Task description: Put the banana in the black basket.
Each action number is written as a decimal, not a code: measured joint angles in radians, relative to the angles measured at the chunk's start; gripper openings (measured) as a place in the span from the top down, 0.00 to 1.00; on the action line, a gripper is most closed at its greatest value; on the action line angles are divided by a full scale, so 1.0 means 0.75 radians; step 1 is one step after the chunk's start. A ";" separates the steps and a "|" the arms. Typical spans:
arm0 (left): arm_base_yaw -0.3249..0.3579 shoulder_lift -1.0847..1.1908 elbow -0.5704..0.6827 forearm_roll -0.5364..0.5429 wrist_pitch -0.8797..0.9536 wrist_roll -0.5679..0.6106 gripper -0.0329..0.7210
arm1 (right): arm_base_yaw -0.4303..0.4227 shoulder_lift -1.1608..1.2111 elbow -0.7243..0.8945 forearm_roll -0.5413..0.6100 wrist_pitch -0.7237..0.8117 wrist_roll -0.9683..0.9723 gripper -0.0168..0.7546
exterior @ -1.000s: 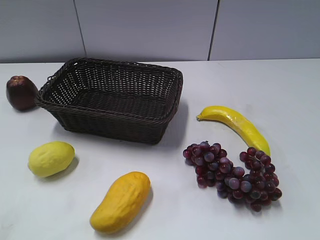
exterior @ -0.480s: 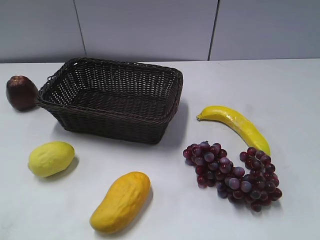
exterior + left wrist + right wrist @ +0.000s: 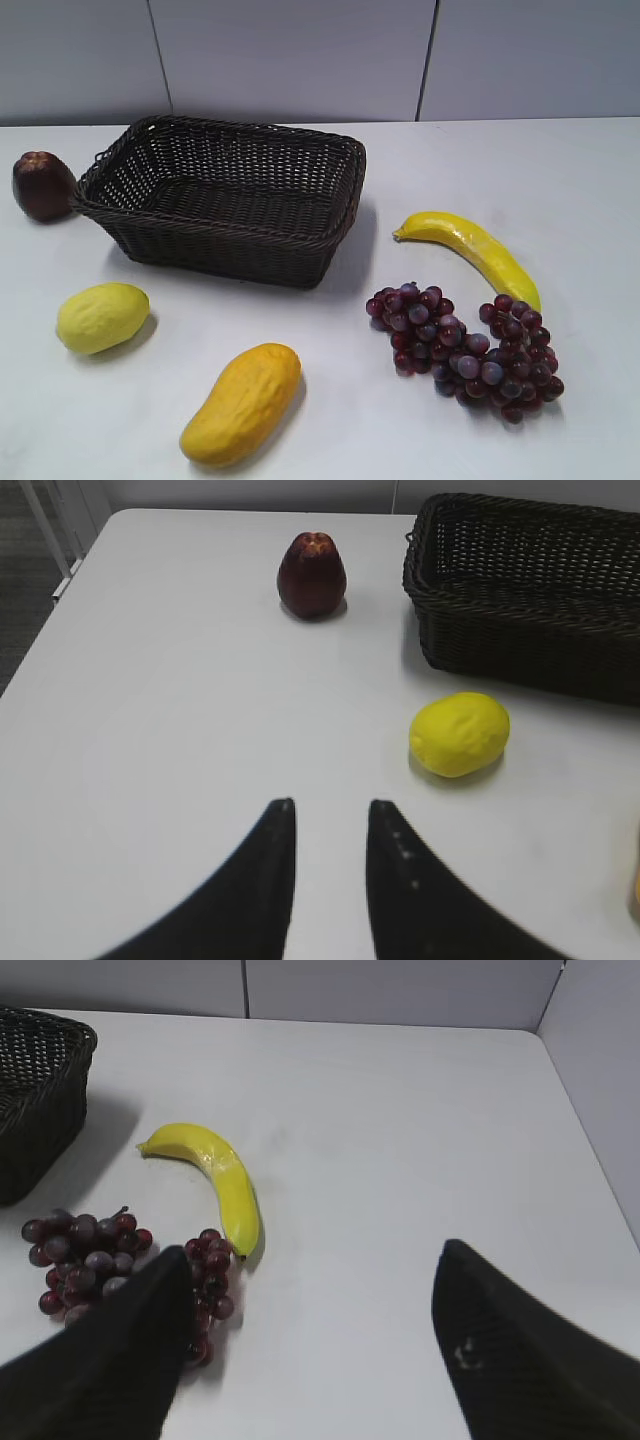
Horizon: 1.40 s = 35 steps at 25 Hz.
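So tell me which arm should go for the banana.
Right, probably. The banana lies just ahead of the right gripper, whose jaws are spread wide and empty. The left gripper faces the lemon and the dark red fruit; its view shows no banana.

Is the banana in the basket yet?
No. The banana lies on the table beside the grapes, right of the empty black basket.

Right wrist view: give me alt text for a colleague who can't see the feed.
The right gripper hangs open above a white table, holding nothing. Ahead of it the banana lies beside a bunch of purple grapes, with a corner of the black basket at far left.
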 joint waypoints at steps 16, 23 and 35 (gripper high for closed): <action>0.000 0.000 0.000 0.000 0.000 0.000 0.64 | 0.000 1.042 -0.124 0.000 -0.561 -0.004 0.21; 0.000 0.000 0.000 0.000 0.000 0.000 0.64 | 0.000 1.489 -0.445 0.000 -0.464 -0.088 0.21; 0.000 0.000 0.000 0.000 0.000 0.000 0.64 | 0.048 1.913 -0.912 0.146 -0.136 -0.295 0.21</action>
